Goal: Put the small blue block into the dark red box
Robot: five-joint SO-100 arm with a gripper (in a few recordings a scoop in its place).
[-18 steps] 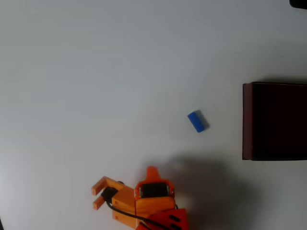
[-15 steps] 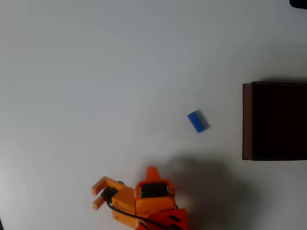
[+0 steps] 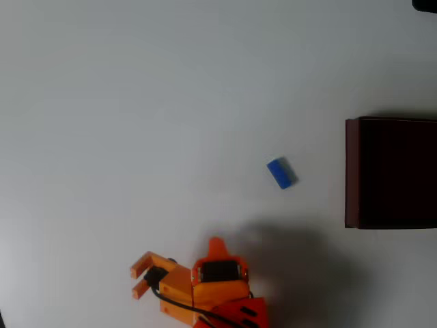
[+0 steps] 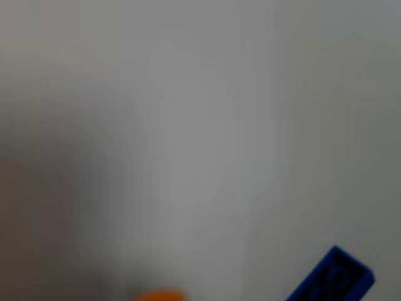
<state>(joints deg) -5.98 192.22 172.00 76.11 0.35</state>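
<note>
The small blue block [image 3: 280, 172] lies alone on the white table, tilted, right of centre in the overhead view. In the wrist view a blue block [image 4: 332, 279] shows at the bottom right corner. The dark red box [image 3: 351, 173] stands at the right edge, its nearly black inside cut off by the frame. My orange gripper [image 3: 217, 243] sits at the bottom, below and left of the block and well apart from it. It shows as two fingers with an open gap, holding nothing. An orange sliver [image 4: 160, 295] of the gripper, blurred, sits at the wrist view's bottom edge.
The orange arm body [image 3: 205, 287] with a forked part [image 3: 141, 272] fills the bottom centre and casts a soft shadow to its right. A dark object [image 3: 425, 4] touches the top right corner. The white table [image 3: 136, 123] spreads wide around the block.
</note>
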